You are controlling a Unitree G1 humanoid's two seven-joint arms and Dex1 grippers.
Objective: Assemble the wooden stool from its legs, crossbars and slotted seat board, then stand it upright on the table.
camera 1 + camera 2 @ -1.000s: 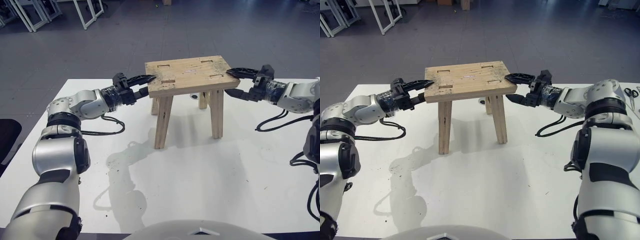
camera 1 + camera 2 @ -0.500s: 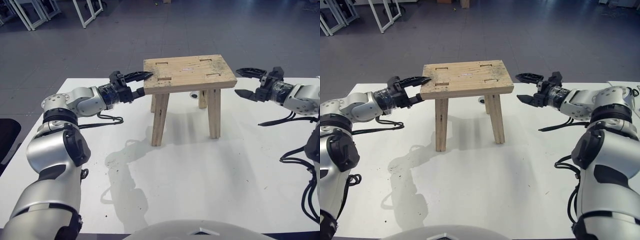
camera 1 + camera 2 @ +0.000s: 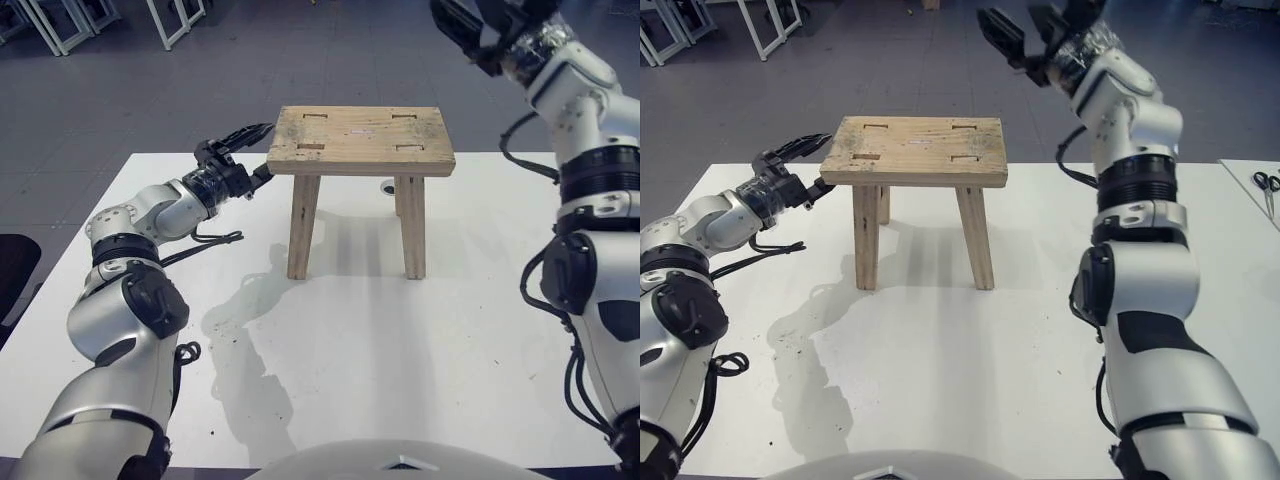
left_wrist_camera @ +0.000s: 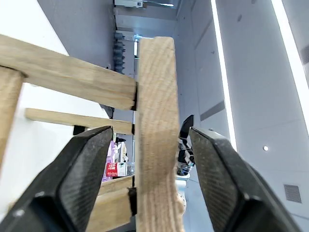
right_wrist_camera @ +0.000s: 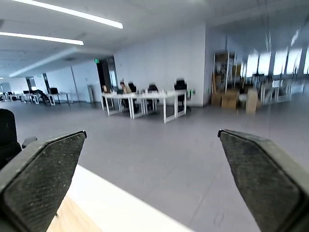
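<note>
We see wooden stool (image 3: 300, 225) upright near bench (image 3: 400, 360) far edge | left pincer (image 4: 150, 130) open, straddling seat board (image 3: 360, 135) end | right pincer (image 5: 152, 133) open, raised high.

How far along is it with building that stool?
Nearly finished. The stool stands assembled and upright on the table. The left gripper has its open fingers either side of the seat board, not gripping. The right gripper is open, high above. Only pulling the left arm clear seems left.
</note>
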